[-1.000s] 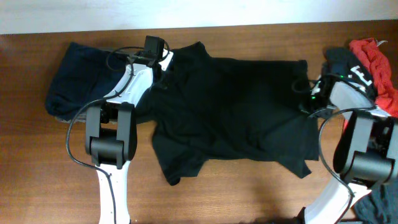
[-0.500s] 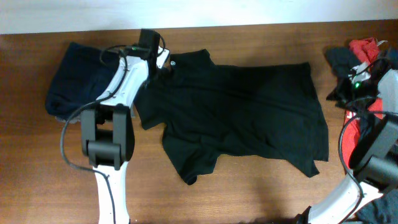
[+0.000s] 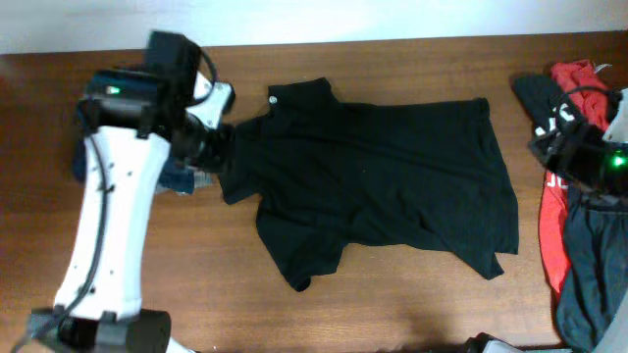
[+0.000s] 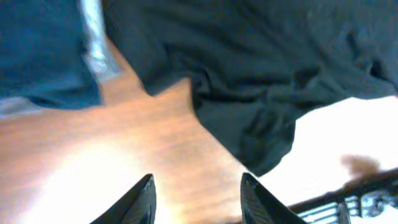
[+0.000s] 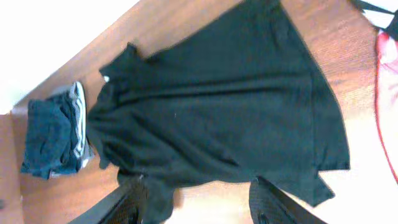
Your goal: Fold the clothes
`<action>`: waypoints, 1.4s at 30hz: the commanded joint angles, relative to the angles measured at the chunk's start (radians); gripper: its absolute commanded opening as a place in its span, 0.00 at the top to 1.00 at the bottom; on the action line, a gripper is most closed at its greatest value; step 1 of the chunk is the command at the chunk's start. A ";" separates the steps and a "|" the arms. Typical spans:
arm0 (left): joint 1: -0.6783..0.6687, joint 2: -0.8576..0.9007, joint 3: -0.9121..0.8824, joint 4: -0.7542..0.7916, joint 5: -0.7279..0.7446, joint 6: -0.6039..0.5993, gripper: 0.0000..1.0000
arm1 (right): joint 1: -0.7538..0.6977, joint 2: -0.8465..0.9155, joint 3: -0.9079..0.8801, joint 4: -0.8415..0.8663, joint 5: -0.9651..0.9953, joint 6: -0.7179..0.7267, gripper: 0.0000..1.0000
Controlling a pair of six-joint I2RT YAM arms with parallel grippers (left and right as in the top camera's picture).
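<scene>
The black shirt (image 3: 383, 186) lay spread open in the middle of the counter (image 3: 392, 304), collar and small white logo (image 3: 274, 96) toward the far left, hem toward the right. It looked fairly flat, though one sleeve (image 3: 294, 260) was bunched at the near edge. I could see no fold in it yet, so by my reckoning the folding of this one had not begun.

At the left end sat a compact navy garment (image 5: 46, 140) with something grey-striped beside it. It may already have been folded, but I could not be sure. At the right end a red garment (image 3: 557, 235) and other dark pieces lay in a loose heap, apparently waiting their turn. Most of the job seemed to lie ahead.

The left tool (image 4: 199, 199) hung above the counter near the shirt's left edge, fingers spread wide, with nothing between them. The right tool (image 5: 199, 202) was up high over the shirt, also wide apart and empty. Neither touched any cloth.
</scene>
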 commanded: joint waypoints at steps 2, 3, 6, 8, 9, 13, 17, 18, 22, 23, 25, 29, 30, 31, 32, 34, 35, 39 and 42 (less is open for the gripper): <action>-0.021 0.032 -0.358 0.118 0.119 -0.075 0.55 | 0.089 0.030 -0.025 -0.008 0.068 -0.001 0.39; -0.027 0.032 -0.427 0.164 0.131 -0.077 0.53 | 0.101 0.031 -0.032 -0.006 0.081 -0.001 0.38; -0.043 0.032 -0.702 0.432 0.217 -0.078 0.48 | 0.158 0.045 -0.080 -0.004 0.130 -0.001 0.37; -0.047 0.032 -0.834 0.625 0.223 -0.096 0.45 | 0.182 0.059 -0.131 0.020 0.144 -0.001 0.37; -0.047 0.032 -0.880 0.698 0.222 -0.099 0.45 | 0.185 0.067 -0.164 0.039 0.146 0.000 0.37; -0.049 0.032 -0.970 0.851 0.210 -0.099 0.45 | 0.185 0.081 -0.313 0.135 0.143 0.000 0.37; -0.066 0.032 -1.014 0.890 0.187 -0.099 0.79 | 0.181 0.081 -0.452 0.234 0.143 0.004 0.37; -0.068 0.032 -1.016 0.885 0.177 -0.100 0.90 | 0.178 0.081 -0.462 0.243 0.143 0.004 0.37; -0.028 0.019 -1.017 0.717 0.045 -0.333 0.99 | 0.136 0.081 -0.486 0.265 0.220 0.036 0.36; -0.014 0.011 -1.017 0.694 0.045 -0.346 0.99 | 0.130 0.082 -0.489 0.265 0.230 0.052 0.34; 0.048 -0.027 -1.017 0.634 0.039 -0.356 0.99 | 0.119 0.082 -0.510 0.276 0.233 0.081 0.33; 0.191 -0.129 -1.017 0.583 -0.039 -0.340 0.99 | 0.120 0.094 -0.583 0.319 0.230 0.111 0.34; 0.212 -0.145 -1.017 0.582 -0.031 -0.325 0.99 | 0.121 0.099 -0.604 0.332 0.228 0.110 0.34; 0.233 -0.163 -1.017 0.581 -0.021 -0.304 0.99 | 0.123 0.105 -0.630 0.352 0.226 0.110 0.35; 0.240 -0.171 -1.017 0.581 -0.014 -0.293 0.99 | 0.127 0.109 -0.655 0.377 0.220 0.110 0.36; 0.243 -0.179 -1.017 0.567 -0.015 -0.276 1.00 | 0.145 0.121 -0.734 0.461 0.217 0.110 0.39; 0.243 -0.179 -1.017 0.563 -0.015 -0.276 1.00 | 0.155 0.129 -0.784 0.518 0.217 0.111 0.39; 0.243 -0.179 -1.017 0.563 -0.016 -0.272 1.00 | 0.178 0.168 -0.908 0.702 0.221 0.163 0.39; 0.243 -0.179 -1.017 0.563 -0.027 -0.272 0.99 | 0.180 0.197 -0.994 0.830 0.221 0.196 0.50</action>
